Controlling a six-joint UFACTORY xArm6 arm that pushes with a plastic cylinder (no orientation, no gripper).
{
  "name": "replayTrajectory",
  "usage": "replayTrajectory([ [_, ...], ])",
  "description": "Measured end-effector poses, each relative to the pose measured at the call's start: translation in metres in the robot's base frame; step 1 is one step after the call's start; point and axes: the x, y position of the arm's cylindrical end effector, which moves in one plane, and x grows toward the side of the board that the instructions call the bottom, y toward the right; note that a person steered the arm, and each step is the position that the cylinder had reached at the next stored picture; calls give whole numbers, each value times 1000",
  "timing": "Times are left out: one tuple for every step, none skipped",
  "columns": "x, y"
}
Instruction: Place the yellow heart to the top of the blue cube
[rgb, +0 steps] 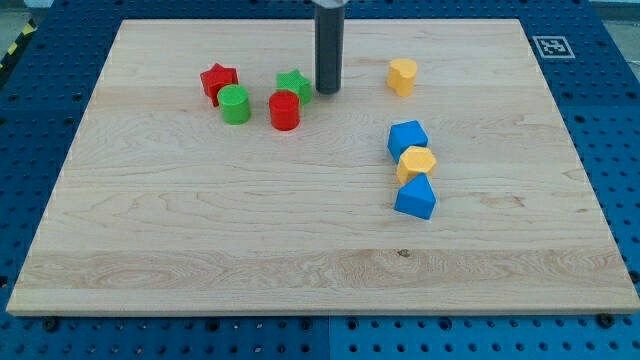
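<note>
The yellow heart (402, 76) lies near the view's top, right of centre. The blue cube (407, 138) sits below it, with bare board between them. A yellow hexagon block (416, 163) touches the cube's lower side, and a blue triangular block (416, 198) touches the hexagon from below. My tip (328, 91) rests on the board to the left of the yellow heart, right beside the green star (294, 84), apart from the heart.
A red star (218, 80), a green cylinder (235, 104) and a red cylinder (284, 110) cluster at the upper left, near the green star. The wooden board (200, 230) lies on a blue perforated table. A marker tag (550, 46) sits at the top right corner.
</note>
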Motion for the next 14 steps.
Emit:
replayTrajectory([
  [-37, 16],
  [-40, 59],
  [-37, 91],
  [-15, 95],
  [11, 95],
  [32, 96],
  [60, 104],
  [58, 104],
  [49, 109],
  [49, 140],
  [61, 161],
  [85, 156],
  [95, 130],
  [111, 118],
])
